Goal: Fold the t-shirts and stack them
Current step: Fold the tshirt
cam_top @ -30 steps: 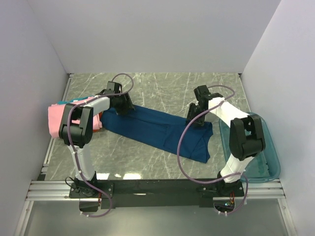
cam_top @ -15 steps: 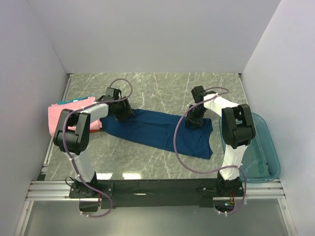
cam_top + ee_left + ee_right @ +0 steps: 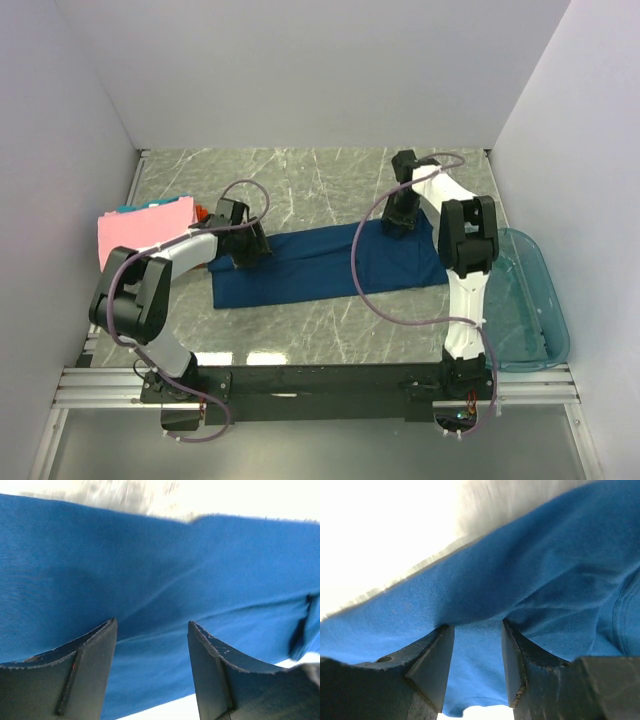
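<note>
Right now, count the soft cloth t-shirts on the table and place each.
4. A dark navy-blue cloth t-shirt lies spread in the middle. A pink cloth t-shirt lies far left, with teal cloth peeking out behind it and orange cloth at its right. More may be hidden beneath.

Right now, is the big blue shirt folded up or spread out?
Partly folded: the blue shirt lies flat as one long band, a layer's edge running along it, no sleeves sticking out.

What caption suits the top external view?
Left gripper and right gripper at the far edge of the navy t-shirt, pink t-shirt at left.
</note>
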Motion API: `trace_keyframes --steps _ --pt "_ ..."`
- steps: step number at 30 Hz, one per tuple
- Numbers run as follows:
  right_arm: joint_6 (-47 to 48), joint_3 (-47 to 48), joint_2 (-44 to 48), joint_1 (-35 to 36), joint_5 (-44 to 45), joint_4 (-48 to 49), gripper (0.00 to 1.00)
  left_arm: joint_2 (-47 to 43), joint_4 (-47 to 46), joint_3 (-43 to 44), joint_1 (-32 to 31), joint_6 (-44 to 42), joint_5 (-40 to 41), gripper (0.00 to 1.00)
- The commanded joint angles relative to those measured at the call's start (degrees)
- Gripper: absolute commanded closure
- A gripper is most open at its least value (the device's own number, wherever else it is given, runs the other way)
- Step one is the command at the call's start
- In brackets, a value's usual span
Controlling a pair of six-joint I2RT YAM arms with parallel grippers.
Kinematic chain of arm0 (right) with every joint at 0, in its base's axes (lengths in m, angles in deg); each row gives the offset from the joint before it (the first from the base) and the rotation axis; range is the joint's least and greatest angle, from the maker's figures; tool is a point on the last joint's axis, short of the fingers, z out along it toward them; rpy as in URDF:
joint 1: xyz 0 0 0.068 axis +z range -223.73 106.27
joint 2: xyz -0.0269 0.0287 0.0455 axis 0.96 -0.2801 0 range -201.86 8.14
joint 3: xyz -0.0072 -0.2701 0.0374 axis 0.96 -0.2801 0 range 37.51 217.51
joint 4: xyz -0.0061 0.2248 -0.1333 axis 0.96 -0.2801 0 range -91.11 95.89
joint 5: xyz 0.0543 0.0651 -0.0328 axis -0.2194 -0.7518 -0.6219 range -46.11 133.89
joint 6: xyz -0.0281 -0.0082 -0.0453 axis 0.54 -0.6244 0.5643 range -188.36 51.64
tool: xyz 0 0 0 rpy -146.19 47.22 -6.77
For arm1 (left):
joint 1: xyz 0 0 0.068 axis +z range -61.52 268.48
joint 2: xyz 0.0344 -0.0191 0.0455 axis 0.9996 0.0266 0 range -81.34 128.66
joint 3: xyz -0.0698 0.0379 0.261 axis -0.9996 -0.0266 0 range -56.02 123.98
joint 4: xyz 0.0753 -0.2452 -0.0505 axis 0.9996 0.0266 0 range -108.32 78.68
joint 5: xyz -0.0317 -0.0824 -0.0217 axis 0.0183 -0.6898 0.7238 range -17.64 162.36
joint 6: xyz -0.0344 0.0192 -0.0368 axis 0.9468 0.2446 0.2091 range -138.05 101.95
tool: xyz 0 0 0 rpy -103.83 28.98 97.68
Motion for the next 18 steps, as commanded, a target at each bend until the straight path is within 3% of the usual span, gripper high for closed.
trace_keyframes --steps 1,10,18 --pt "2.45 6.84 -5.92 -0.88 5.38 -1.51 0.5 -4.23 1.1 -2.06 -0.72 1.64 1.29 0.35" --pt "4.12 23.19 -13.92 -0.88 4.41 -6.79 0.51 -11.18 2.94 -8.3 -2.12 2.87 1.2 0.35" --pt "4.83 26.46 -13.41 -0.8 0.99 -6.45 0.51 -18.2 2.59 -11.82 -3.27 2.78 0.32 0.35"
